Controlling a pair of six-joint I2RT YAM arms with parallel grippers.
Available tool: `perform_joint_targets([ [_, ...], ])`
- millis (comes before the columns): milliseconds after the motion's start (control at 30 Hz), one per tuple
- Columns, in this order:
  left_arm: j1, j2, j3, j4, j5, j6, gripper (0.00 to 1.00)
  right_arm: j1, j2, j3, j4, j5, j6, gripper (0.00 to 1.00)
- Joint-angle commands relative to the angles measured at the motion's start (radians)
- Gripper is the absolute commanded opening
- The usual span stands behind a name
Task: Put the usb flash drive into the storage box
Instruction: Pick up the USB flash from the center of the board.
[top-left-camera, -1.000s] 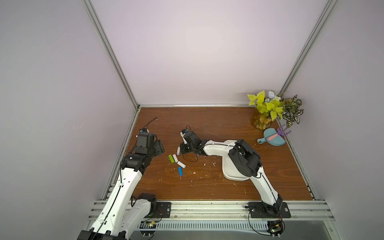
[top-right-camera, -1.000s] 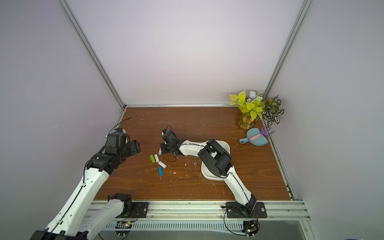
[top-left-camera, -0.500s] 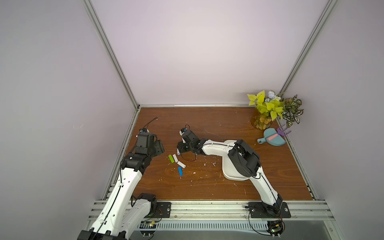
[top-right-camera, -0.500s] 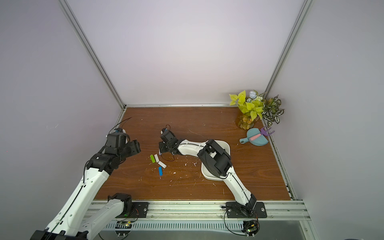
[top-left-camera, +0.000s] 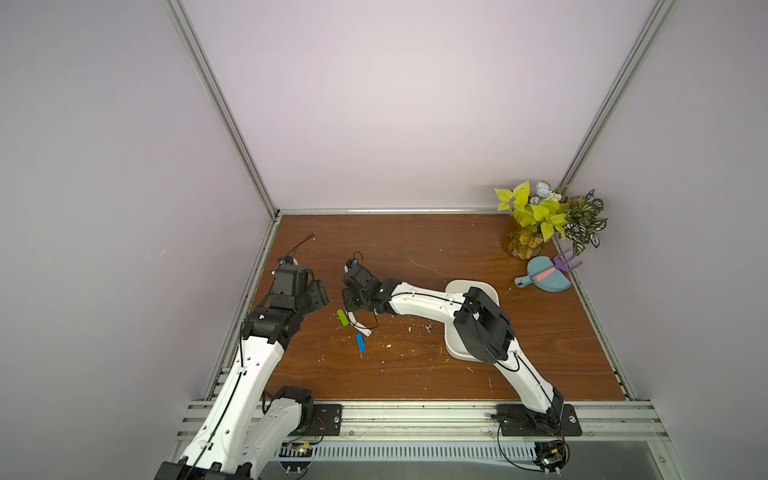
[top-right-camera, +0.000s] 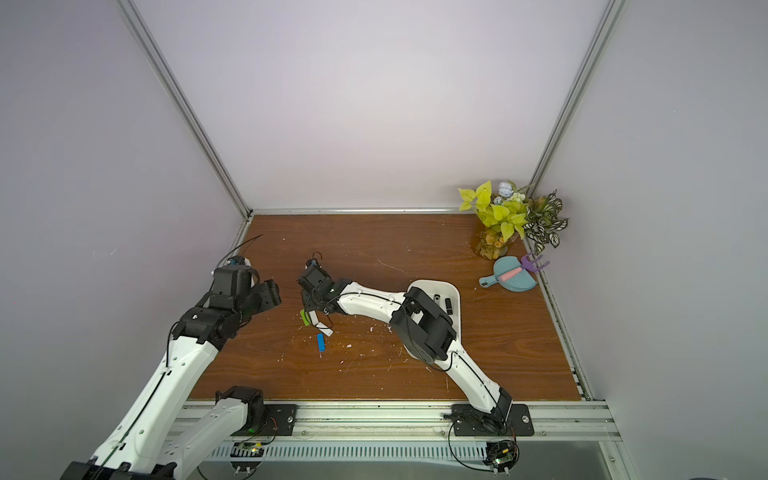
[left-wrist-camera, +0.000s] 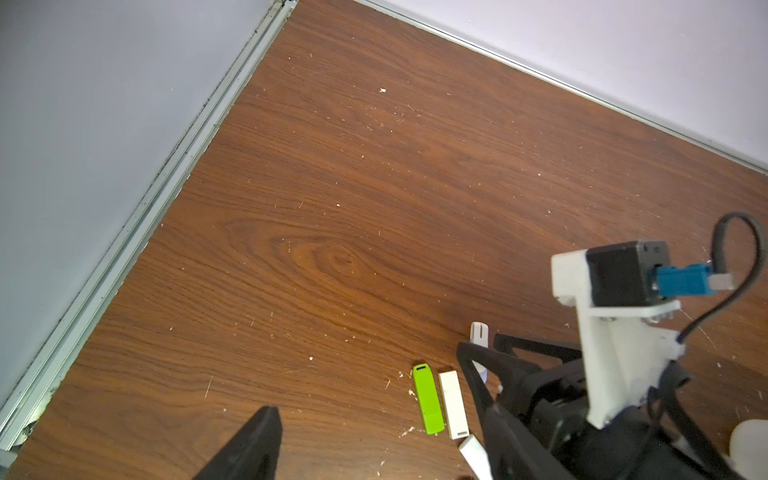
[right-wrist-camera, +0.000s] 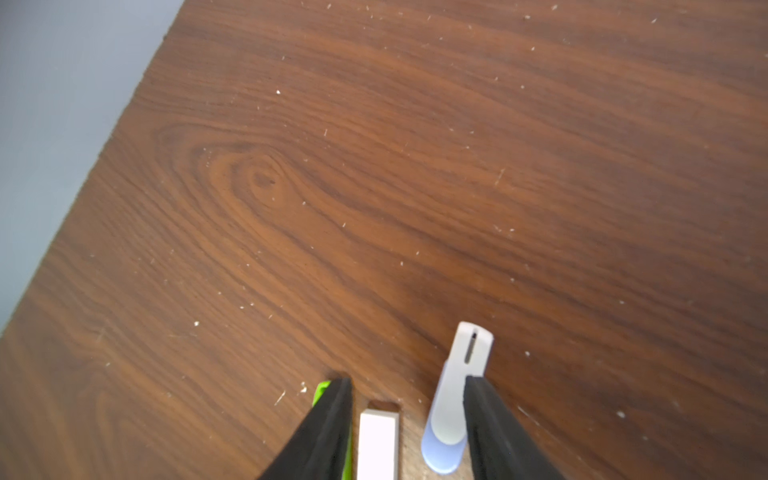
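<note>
Nearest the front edge of the desk (top-left-camera: 415, 374): found a blue drive (top-left-camera: 360, 342), alone, untouched. Just beyond, logged a loose white stick (top-left-camera: 364, 329), then a tight row: green drive (right-wrist-camera: 322, 390), white usb flash drive (right-wrist-camera: 378, 440), pale swivel drive (right-wrist-camera: 457, 386). Found the right gripper (right-wrist-camera: 409, 382) low over that row, jaws apart, straddling the white usb flash drive without pinching it. Judged this a wedge-in between neighbours, to take one stick out of the row.

Level with the row, on the right half: placed the storage box (top-left-camera: 461, 285), partly under the right arm's elbow, two dark sticks (top-right-camera: 436, 297) already inside. Saw the left gripper (top-left-camera: 319, 291) by the left edge, spread wide, empty, likely parked clear. Far right corner: teal dustpan (top-left-camera: 548, 280), plant (top-left-camera: 536, 216).
</note>
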Motion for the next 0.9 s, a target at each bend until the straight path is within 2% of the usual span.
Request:
perform_joint_targets([
  [0, -0.005, -0.011, -0.009, 0.002, -0.017, 0.002, 0.76, 0.006, 0.036, 0.055, -0.116, 0.062, -0.002, 0.47],
  [533, -0.038, -0.026, -0.012, 0.001, -0.034, -0.004, 0.76, 0.019, 0.064, 0.123, -0.197, 0.14, -0.037, 0.41],
  [867, -0.038, -0.026, -0.012, 0.002, -0.034, -0.004, 0.76, 0.025, 0.15, 0.232, -0.301, 0.138, -0.053, 0.28],
])
